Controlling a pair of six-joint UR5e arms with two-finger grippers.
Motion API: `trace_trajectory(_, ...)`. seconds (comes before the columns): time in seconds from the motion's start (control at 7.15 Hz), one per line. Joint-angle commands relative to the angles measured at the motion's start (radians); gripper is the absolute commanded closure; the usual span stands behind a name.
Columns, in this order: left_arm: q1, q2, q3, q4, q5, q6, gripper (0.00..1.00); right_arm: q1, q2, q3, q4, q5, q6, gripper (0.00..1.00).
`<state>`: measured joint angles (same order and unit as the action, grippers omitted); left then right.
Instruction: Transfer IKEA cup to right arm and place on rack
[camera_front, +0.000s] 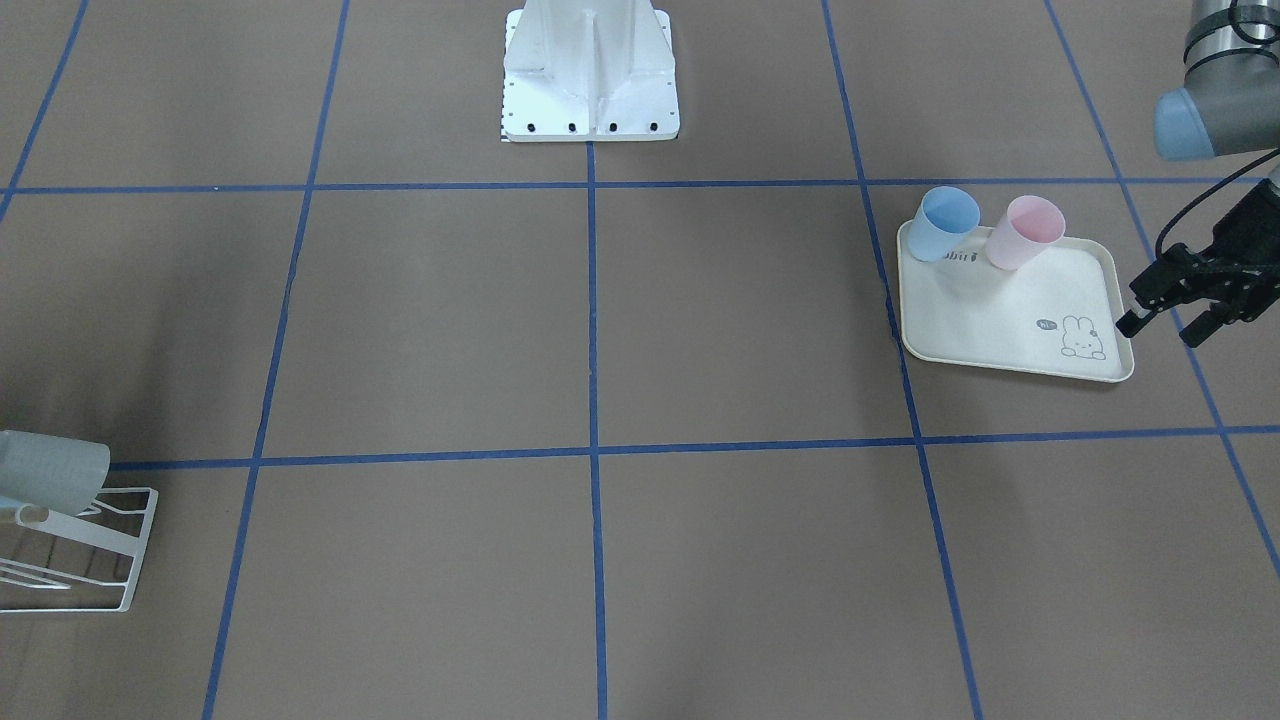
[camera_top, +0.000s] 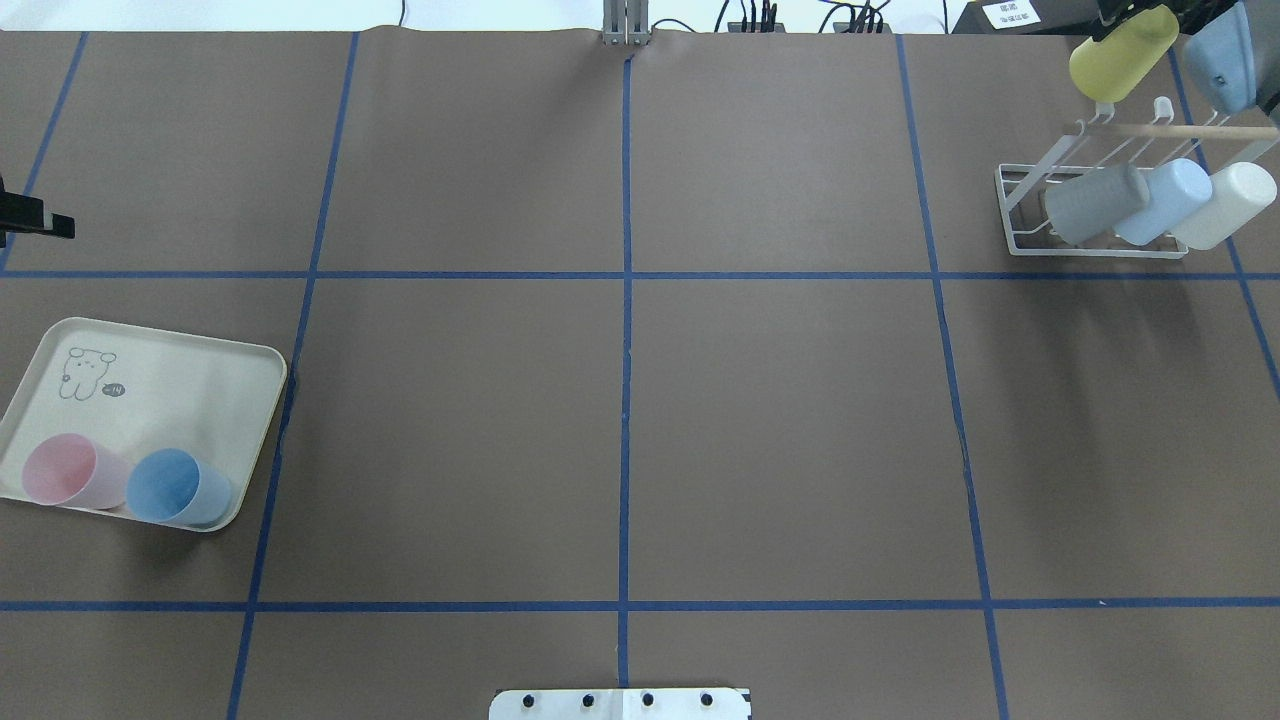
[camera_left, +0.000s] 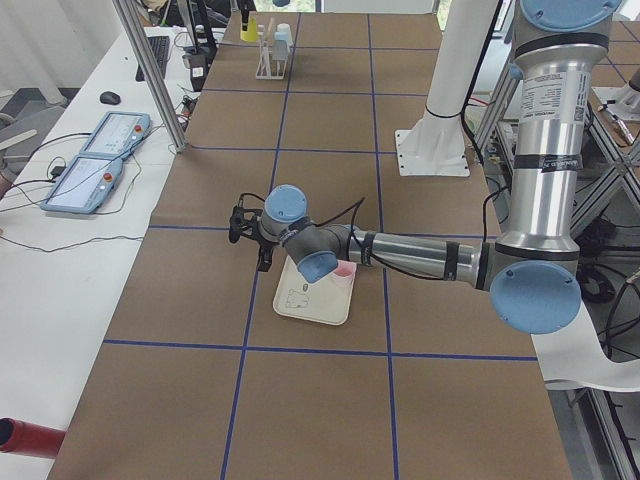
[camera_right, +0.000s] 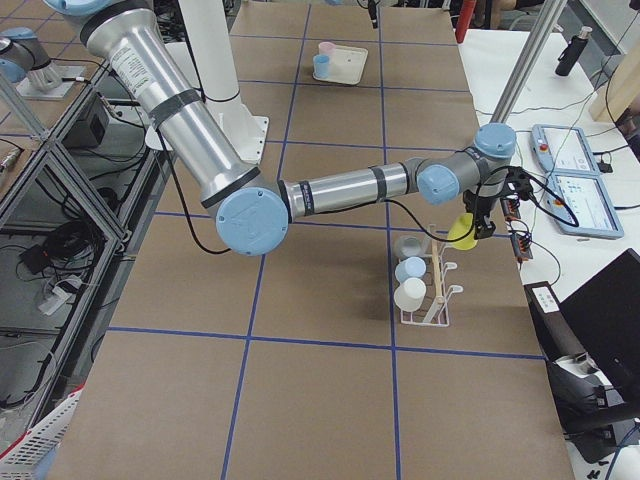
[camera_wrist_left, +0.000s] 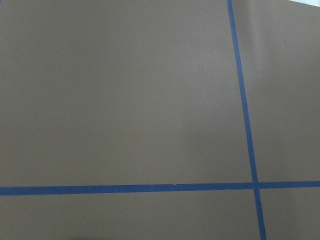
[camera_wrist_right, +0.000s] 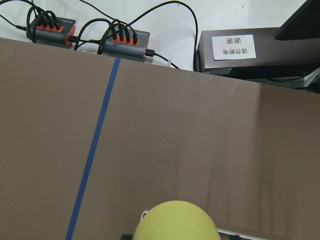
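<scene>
The IKEA cup (camera_top: 1122, 52) is yellow and hangs tilted just above the back pegs of the white wire rack (camera_top: 1022, 210), at the table's far right corner. My right gripper (camera_right: 481, 218) is shut on it. The cup's rounded yellow body (camera_wrist_right: 175, 221) fills the bottom of the right wrist view. A grey cup (camera_top: 1095, 203), a light blue cup (camera_top: 1165, 200) and a white cup (camera_top: 1225, 205) lie on the rack's front rods. My left gripper (camera_front: 1165, 328) stands open and empty beside the cream tray (camera_front: 1010, 325).
The tray (camera_top: 190, 385) holds an upright blue cup (camera_top: 178, 487) and a pink cup (camera_top: 70, 470). The robot's white base (camera_front: 590, 85) is at the table's middle edge. Power strips and cables (camera_wrist_right: 50, 25) lie past the table's edge behind the rack.
</scene>
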<state>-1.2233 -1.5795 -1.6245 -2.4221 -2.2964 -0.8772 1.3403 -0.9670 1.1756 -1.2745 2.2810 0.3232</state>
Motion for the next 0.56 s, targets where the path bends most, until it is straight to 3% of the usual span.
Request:
trace_trajectory(0.0,0.001,0.007,-0.008,0.000,0.000,-0.008,0.00,-0.006,-0.019,-0.002,0.003,0.002,-0.001,0.81)
trace_trajectory(0.42,0.002,0.033,-0.014,0.000,0.000,-0.012,0.00,-0.018,-0.030,-0.001,0.004,0.003,0.007,0.73)
